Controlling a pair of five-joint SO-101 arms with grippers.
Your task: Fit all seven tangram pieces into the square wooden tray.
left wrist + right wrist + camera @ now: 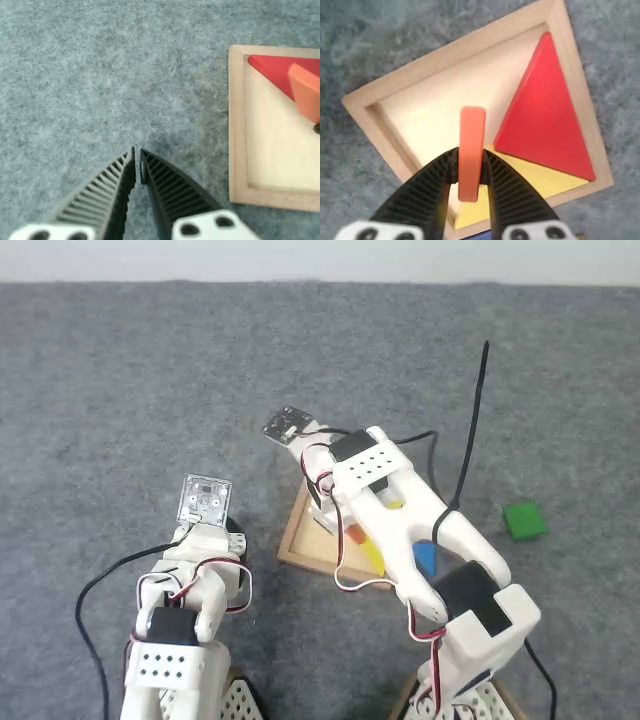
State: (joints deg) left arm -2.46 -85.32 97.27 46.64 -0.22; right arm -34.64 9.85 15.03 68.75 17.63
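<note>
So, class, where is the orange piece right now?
Right wrist view: the orange piece is held edge-on between the fingers of the right gripper, over the bare floor of the wooden tray, beside the red triangle.

Inside the wooden tray (445,61), bare floor is lying open beside the red triangle (546,117) and yellow piece (540,182), its rim hemming it; grey carpet (150,370) is stretching open outside.

The left arm (185,610), at lower left of the high view, and the right arm (400,510), right of centre, are white plastic with rows of small holes. Black cables (92,600) and red wires (338,565) loop along them. The left claw (137,151) and right claw (470,151) are black and ribbed.
</note>
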